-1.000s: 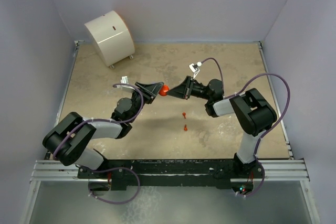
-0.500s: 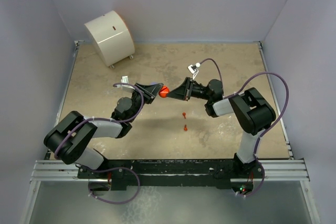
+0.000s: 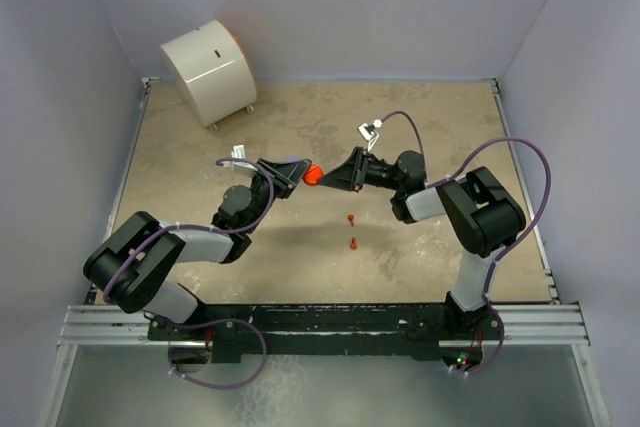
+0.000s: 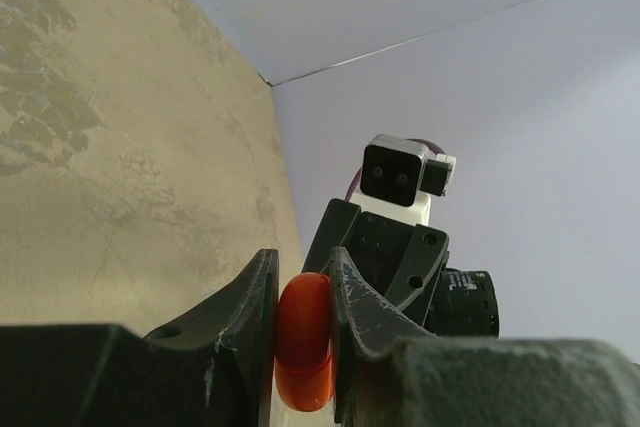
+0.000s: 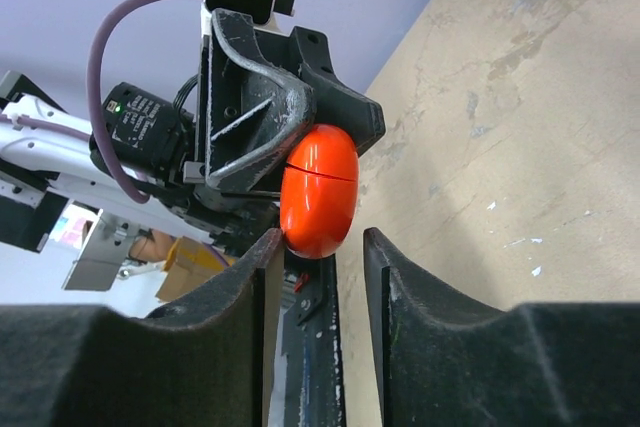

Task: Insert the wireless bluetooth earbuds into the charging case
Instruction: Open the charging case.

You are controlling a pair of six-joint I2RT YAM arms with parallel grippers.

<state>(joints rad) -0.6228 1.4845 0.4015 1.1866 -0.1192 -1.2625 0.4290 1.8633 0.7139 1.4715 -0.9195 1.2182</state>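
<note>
Filling most of the overhead view, the table (image 3: 440, 127) had a flat, matt top of mottled beige, stone-like in pattern, walled by plain pale lilac panels. At its 11 o'clock corner stood a large smooth off-white drum (image 3: 208, 69), a squat cylinder lying tilted with its round face outward. The left arm (image 3: 180, 247) and the right arm (image 3: 480, 212), each in black and pale grey housings with looping purple cables, reached inward from 7 and 4 o'clock and met near the table's centre. The left gripper (image 3: 303, 175), wedge-shaped and black, was clamped on the charging case (image 3: 313, 175); its scuffed fingers (image 4: 262, 292) pressed both flat sides of that glossy red-orange pebble, which was held off the table. The right gripper (image 3: 325, 179) faced it from 3 o'clock with its dull black fingers (image 5: 385, 267) spread apart, the case just ahead of the gap and close to one fingertip; whether it touched could not be told. A thin seam ran across the case's rounded shell. At 5 o'clock from the case, two wireless bluetooth earbuds lay on the bare surface, one tiny red-orange stemmed piece (image 3: 351, 218) and another (image 3: 354, 242) just nearer the bases.
</note>
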